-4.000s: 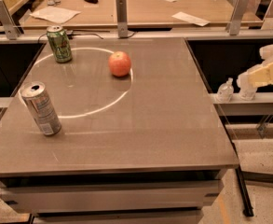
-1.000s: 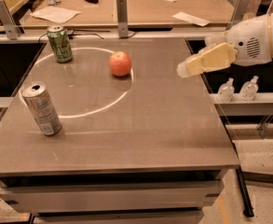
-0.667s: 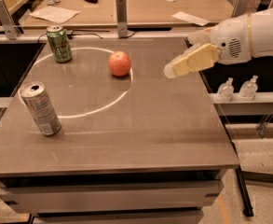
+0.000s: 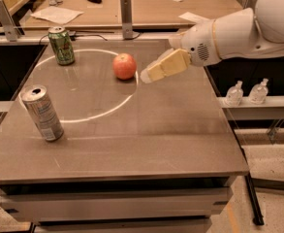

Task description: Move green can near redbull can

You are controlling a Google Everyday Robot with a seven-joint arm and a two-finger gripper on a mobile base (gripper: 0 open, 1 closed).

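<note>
The green can (image 4: 61, 45) stands upright at the far left corner of the grey table (image 4: 146, 135). The redbull can (image 4: 42, 113), tall and silver-grey, stands near the left edge, closer to the front. The two cans are well apart. My gripper (image 4: 151, 73) reaches in from the right on a white arm, with yellowish fingers held above the table just right of a red apple (image 4: 124, 66). It holds nothing and is far to the right of the green can.
The red apple sits mid-back on the table. A post (image 4: 126, 11) stands at the back edge, with a wooden desk and papers (image 4: 56, 14) behind. Two small clear bottles (image 4: 248, 92) stand on a ledge to the right.
My arm has swung in from the right edge, leftward over the table, and now sits beside the apple. The cans and the apple have not moved.
</note>
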